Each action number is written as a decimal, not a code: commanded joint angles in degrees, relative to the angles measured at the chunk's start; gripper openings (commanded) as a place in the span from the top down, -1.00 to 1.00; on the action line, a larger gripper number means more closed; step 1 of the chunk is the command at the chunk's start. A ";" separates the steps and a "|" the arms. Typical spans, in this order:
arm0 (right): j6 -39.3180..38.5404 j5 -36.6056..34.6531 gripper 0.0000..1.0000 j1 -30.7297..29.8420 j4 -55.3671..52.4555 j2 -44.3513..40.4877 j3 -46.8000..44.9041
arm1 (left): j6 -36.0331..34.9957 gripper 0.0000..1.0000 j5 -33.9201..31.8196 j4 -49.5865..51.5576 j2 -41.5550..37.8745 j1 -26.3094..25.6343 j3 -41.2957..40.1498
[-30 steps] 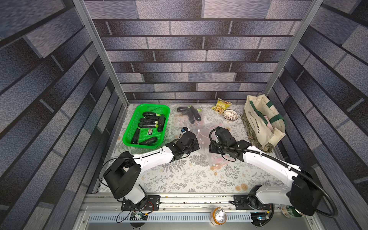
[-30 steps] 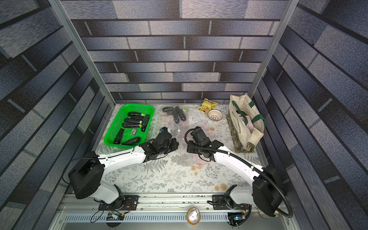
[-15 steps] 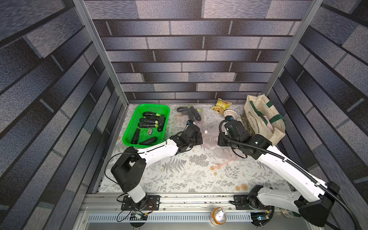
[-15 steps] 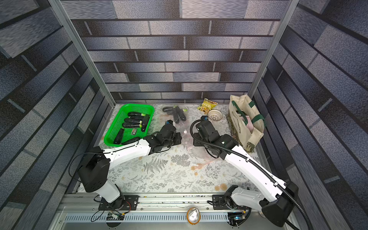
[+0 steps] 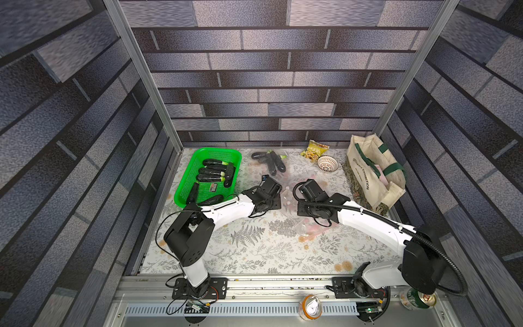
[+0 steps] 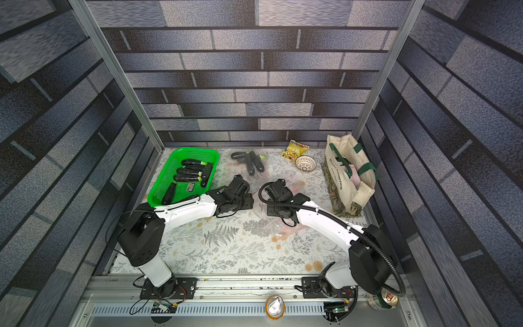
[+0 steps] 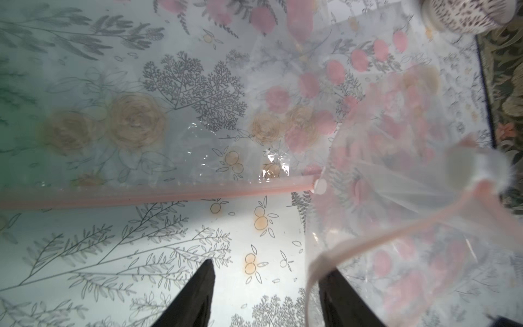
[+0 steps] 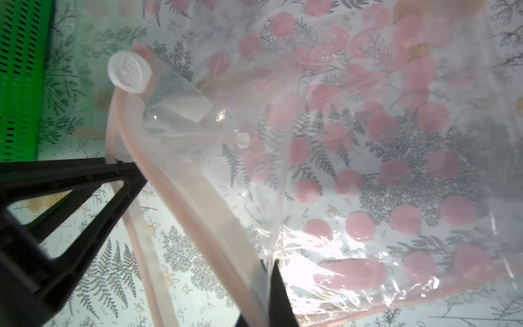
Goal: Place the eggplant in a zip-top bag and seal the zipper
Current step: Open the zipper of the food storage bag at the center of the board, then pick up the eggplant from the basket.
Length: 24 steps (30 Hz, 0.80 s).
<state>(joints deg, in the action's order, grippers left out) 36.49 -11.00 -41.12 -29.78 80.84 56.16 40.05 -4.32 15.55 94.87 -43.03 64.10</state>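
**At table centre: right arm pinching the bag, left fingers apart, eggplants at the back**

Walls box the table (image 5: 254,249) on three sides. The front half is bare floral cloth, which is the main room to move. Both arms reach in from the front rail and meet mid-table, wrists near each other.

Tote bag (image 5: 368,175) stands open against the right wall. Green basket (image 5: 219,149) sits tight in the back-left corner.

Zip-top bag (image 8: 368,170), clear with pink dots, hangs between the two grippers. Its mouth end is lifted and the rest trails toward the front on the cloth, long axis roughly front-back. A second bag (image 7: 198,147) lies flat behind it, its zipper straight.

The basket holds about six eggplants (image 5: 210,170). Three lie crosswise, long axes left-right, green stem ends toward table centre. One beside them runs front-back, and two lie near the front rim. A loose clump (image 5: 271,162) lies at back centre, axes roughly front-back. There may be film around it, can't tell.

Right gripper (image 8: 271,263): fingers closed on the bag film by the mouth. Left gripper (image 7: 267,267): fingers apart with cloth showing between them, and the pink zipper strip (image 7: 328,254) curls against one finger.

Snack packet (image 5: 314,148) and small bowl (image 5: 327,164) sit just beside each other at back right, near the tote. White slider (image 8: 128,72) sits on the strip.
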 commanded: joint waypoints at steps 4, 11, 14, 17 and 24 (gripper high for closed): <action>0.78 2.38 1.00 0.08 4.79 2.51 -0.83 | -1.07 -0.38 1.13 6.21 -15.36 2.50 -1.41; 0.77 4.69 1.00 -0.02 6.44 3.09 -0.93 | -7.55 -0.38 3.00 19.96 -23.47 21.45 -1.85; 0.71 5.35 1.00 -0.01 6.72 2.68 -0.95 | -11.82 -0.38 5.53 23.17 -22.59 32.18 -1.06; 0.43 5.73 1.00 0.00 6.67 2.42 -1.04 | -15.02 -0.37 9.62 22.99 -19.35 40.01 0.14; -0.19 5.73 1.00 0.02 6.23 2.26 -1.41 | -21.23 -0.37 13.51 24.05 -6.98 48.29 7.60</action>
<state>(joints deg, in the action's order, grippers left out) 36.60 -5.85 -41.12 -23.68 83.61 56.01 23.79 5.54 37.45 85.25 3.53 68.12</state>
